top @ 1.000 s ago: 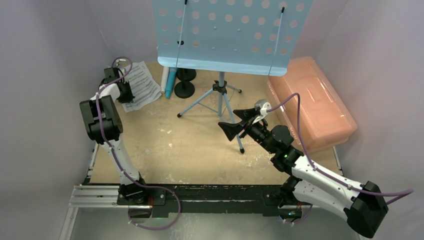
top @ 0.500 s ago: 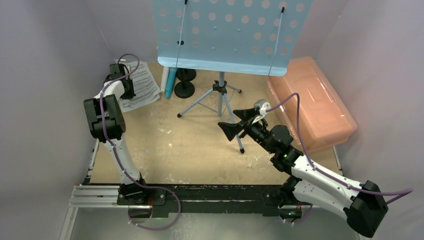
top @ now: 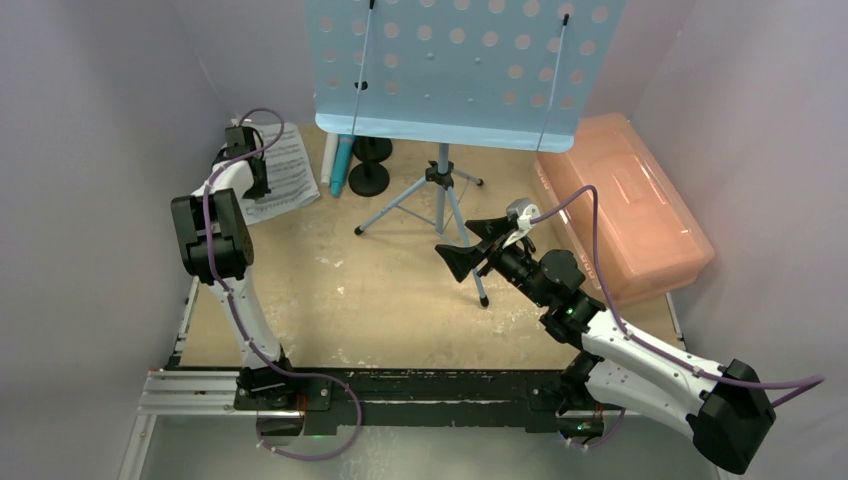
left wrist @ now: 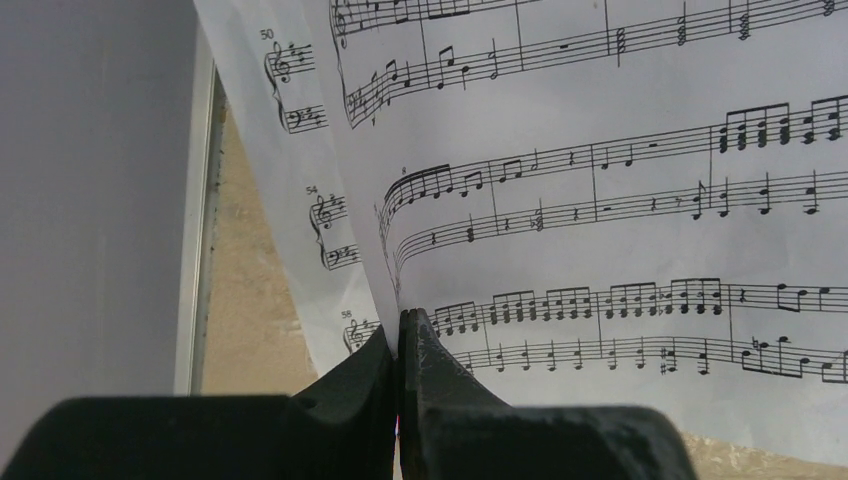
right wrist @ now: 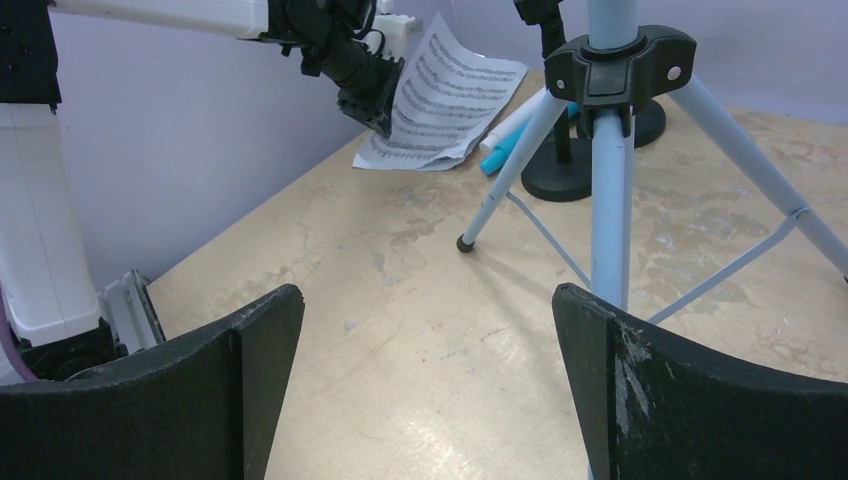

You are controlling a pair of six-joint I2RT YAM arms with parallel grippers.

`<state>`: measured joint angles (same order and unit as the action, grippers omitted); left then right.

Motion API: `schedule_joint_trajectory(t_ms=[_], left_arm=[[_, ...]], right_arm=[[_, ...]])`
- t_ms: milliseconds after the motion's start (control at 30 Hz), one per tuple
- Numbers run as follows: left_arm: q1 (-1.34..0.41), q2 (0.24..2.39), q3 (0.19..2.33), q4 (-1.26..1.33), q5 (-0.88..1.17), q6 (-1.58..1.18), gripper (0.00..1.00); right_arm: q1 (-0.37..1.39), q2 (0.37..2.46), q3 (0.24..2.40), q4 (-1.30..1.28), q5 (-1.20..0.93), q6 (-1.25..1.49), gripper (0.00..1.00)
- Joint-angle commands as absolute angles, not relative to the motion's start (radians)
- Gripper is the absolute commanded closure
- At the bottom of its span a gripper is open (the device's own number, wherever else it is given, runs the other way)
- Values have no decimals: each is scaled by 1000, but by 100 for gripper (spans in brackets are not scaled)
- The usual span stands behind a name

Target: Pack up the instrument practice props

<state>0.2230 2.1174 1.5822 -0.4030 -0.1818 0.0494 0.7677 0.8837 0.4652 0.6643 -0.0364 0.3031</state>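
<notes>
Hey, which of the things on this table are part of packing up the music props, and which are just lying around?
Part of the job:
sheet music, pinched in the left gripper
music rack
blue mic
white mic
mic holder
second mic holder
pink box

Just lying about:
nothing

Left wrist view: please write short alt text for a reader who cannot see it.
The black left gripper is shut on the edge of white printed sheet-music pages, which fill most of the frame. A strip of beige table and a grey wall show at the left.
</notes>
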Motion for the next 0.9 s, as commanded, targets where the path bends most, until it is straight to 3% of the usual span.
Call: schedule_joint_trajectory(t_ms=[0,100,500,867], left_arm=[[229,2074,1594,-395,-240,70,99],[229,2075,1592,-394,-254,70,98],[230,2005,1569,-369,-287,32,69],[229,1878,1504,-338,-297,-55,53]], right_arm=[[774,879,469,702,-27,304,2],[773,878,469,700,-26,304,2],[773,887,487,672,-12,292,2],[774,874,502,634,14,279,2]])
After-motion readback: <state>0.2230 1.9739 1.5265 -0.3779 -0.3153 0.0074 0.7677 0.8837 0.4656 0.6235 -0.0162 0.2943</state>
